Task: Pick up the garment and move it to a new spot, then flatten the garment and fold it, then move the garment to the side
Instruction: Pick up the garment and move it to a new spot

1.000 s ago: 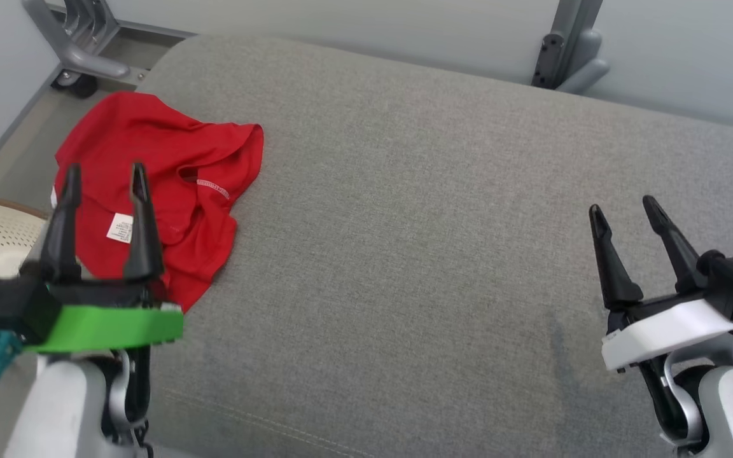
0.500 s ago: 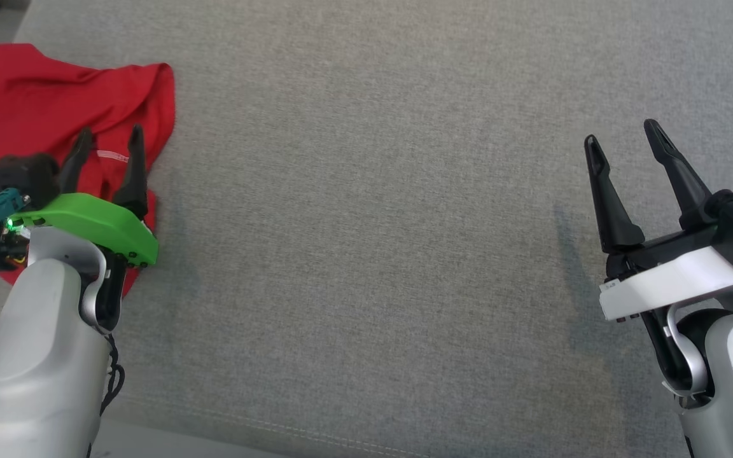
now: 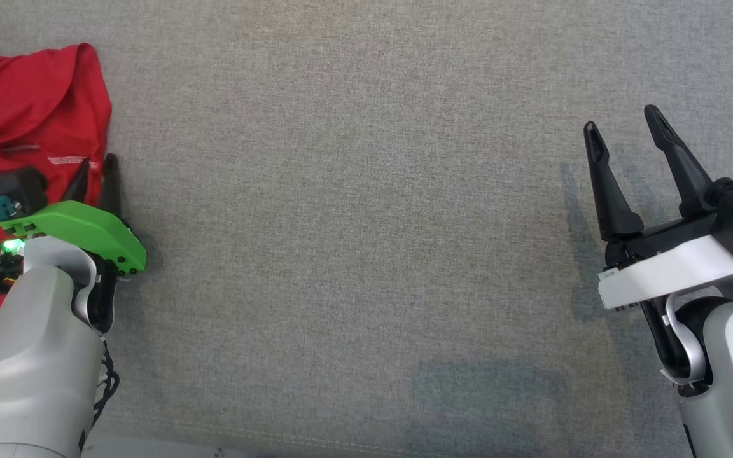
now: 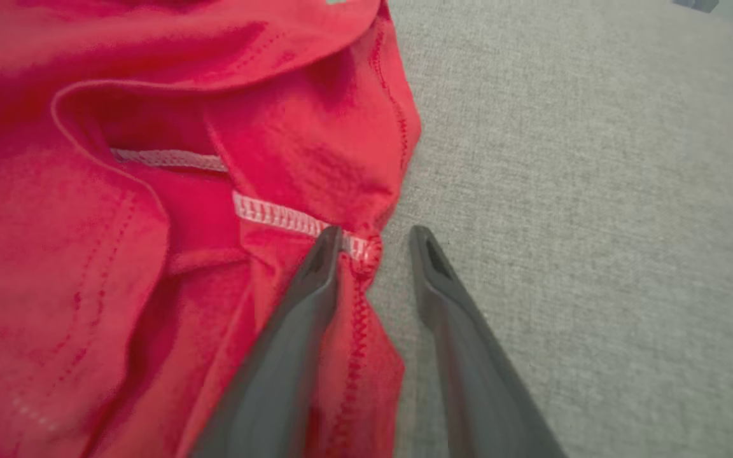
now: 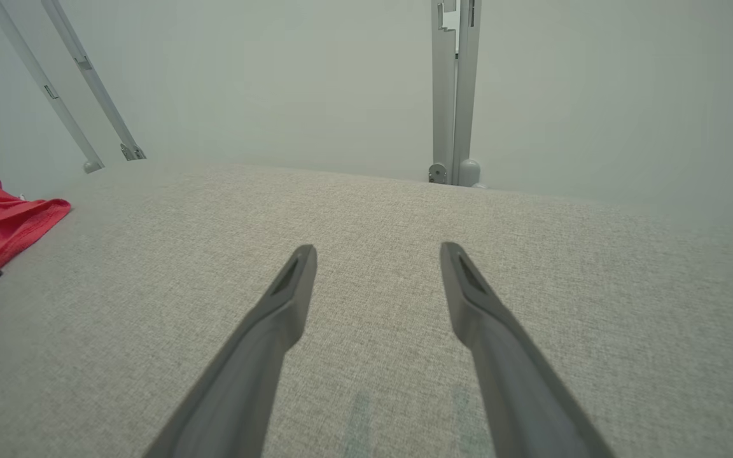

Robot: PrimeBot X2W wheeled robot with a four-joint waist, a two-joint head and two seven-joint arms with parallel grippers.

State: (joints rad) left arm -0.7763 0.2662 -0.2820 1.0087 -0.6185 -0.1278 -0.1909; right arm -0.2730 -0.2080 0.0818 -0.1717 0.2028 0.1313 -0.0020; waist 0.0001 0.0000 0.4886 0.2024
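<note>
We see the red garment point(image 3: 29, 95) lying crumpled at the far left of the grey cushion point(image 3: 354, 222), running off the left edge of the head view. Our left tool point(image 3: 95, 166) is down at the garment's right-hand edge, with a green cover point(image 3: 80, 226) just behind its fingers. In the left wrist view that tool's two fingers stand apart with a narrow gap. One rests on the red cloth, its tip touching the end of a white stitched tape point(image 4: 277, 216) at the neckline. The other lies on bare cushion just beside the hem. A small bunched knot of the seam sits between the tips, touching the first finger and clear of the second, so nothing is pinched.

Our right tool point(image 3: 621, 121) is well apart from the garment, over the right side of the cushion, with a white cover point(image 3: 672, 270) at its base. Its fingers are spread wide and hold nothing. From its wrist view we see bare grey fabric between them and the garment small at the far left. A grey metal post point(image 5: 455, 95) stands upright against a pale wall point(image 5: 595, 95) behind the cushion's far edge.
</note>
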